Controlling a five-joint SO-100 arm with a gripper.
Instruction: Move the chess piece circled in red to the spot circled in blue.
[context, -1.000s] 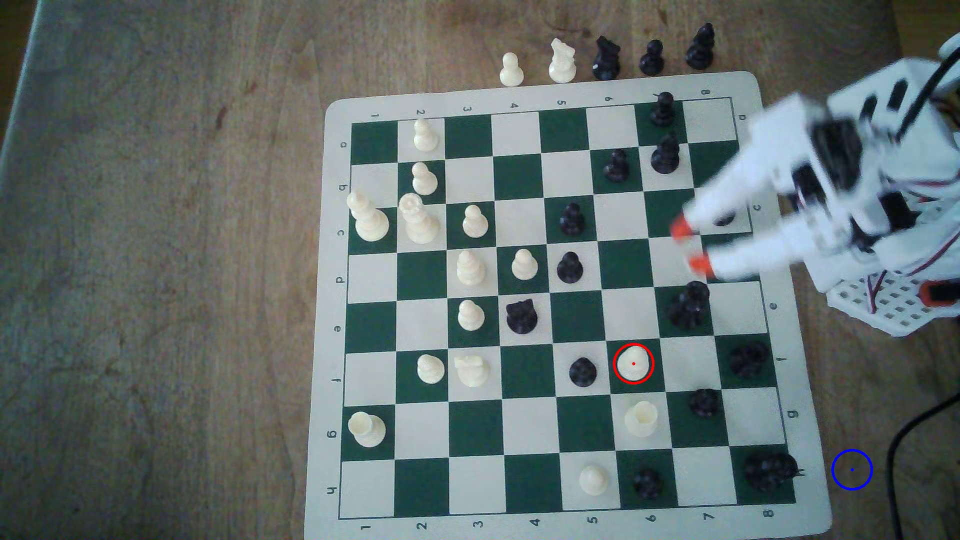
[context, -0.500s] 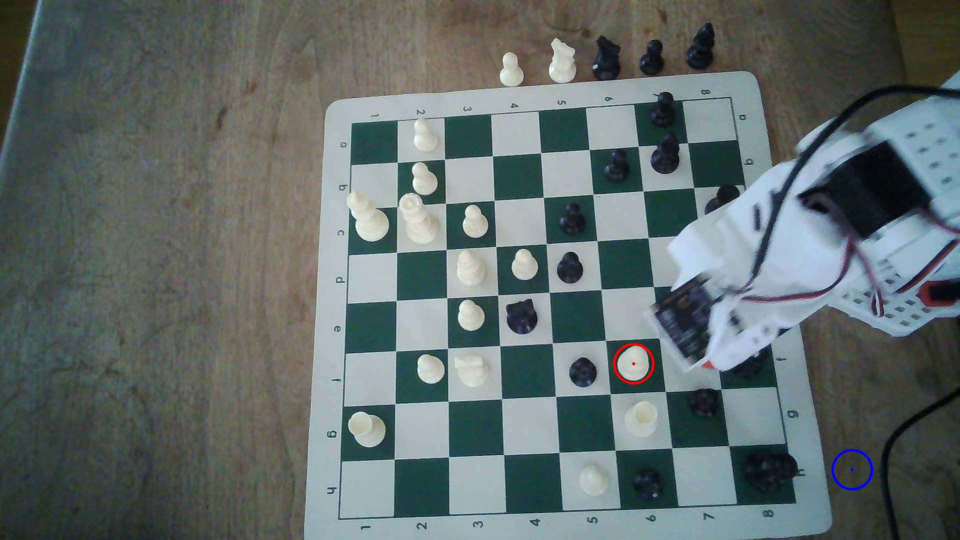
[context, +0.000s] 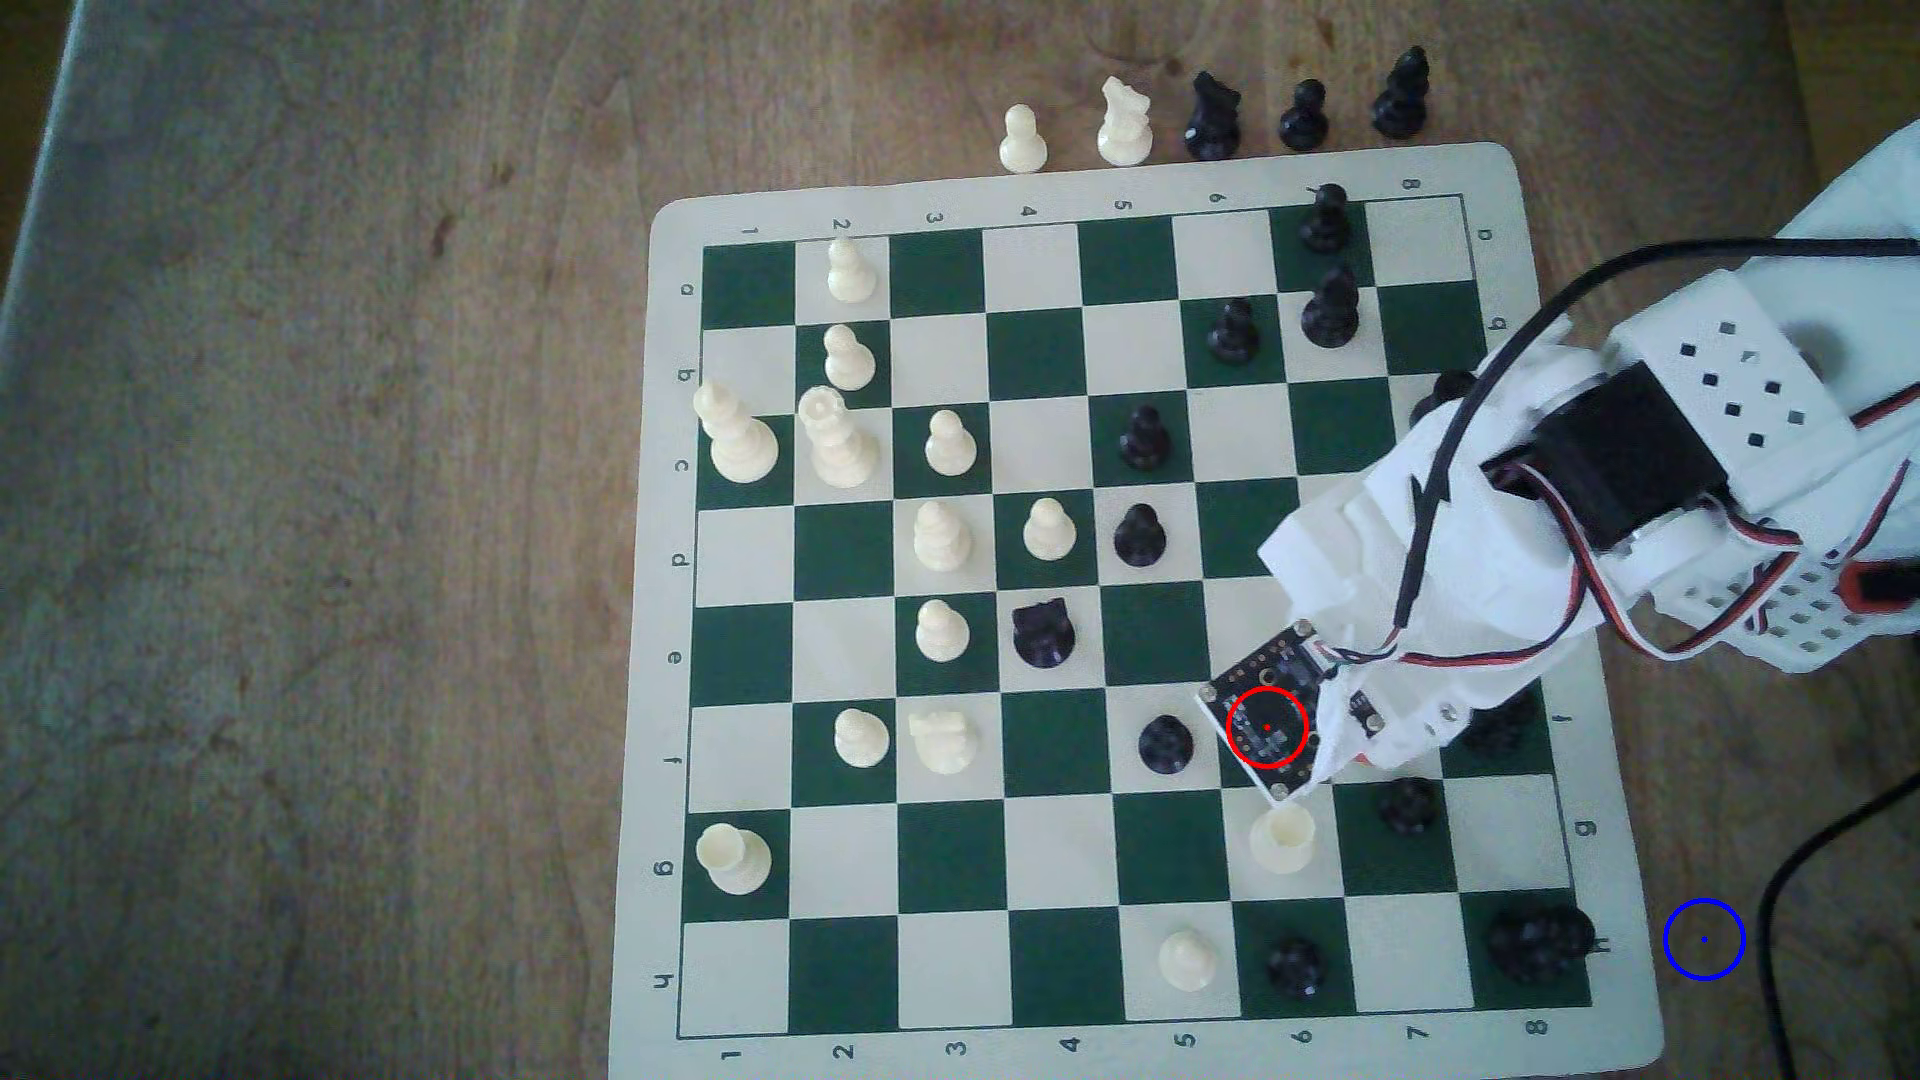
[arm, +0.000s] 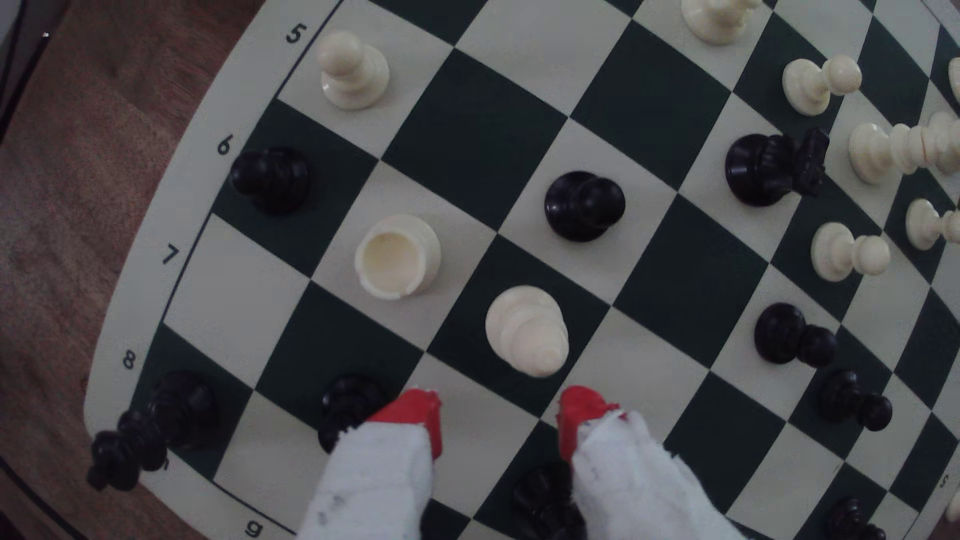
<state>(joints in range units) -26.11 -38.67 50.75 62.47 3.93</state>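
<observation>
The chess piece circled in red is a cream bishop (arm: 527, 329) standing on a dark green square. It sits just beyond my gripper (arm: 501, 420), which is open, its red-tipped fingers (arm: 415, 415) apart and holding nothing. In the exterior view the red ring (context: 1267, 727) lies over the wrist's black circuit board, which hides the bishop beneath it. The white arm (context: 1455, 582) reaches in from the exterior view's right. The spot circled in blue (context: 1704, 939) is bare wood just off the board's lower right corner in that view.
A cream rook (arm: 397, 257) stands one square from the bishop, and a black pawn (arm: 582, 205) one square the other way. Black pieces (arm: 348, 410) sit close beside and under the fingers. A standing black piece (context: 1538, 940) and a black cable (context: 1808, 862) flank the blue spot.
The arm has swung from the board's right edge down and leftward in the exterior view. Its wrist now covers the ringed bishop, which showed uncovered before. The fingers stay apart.
</observation>
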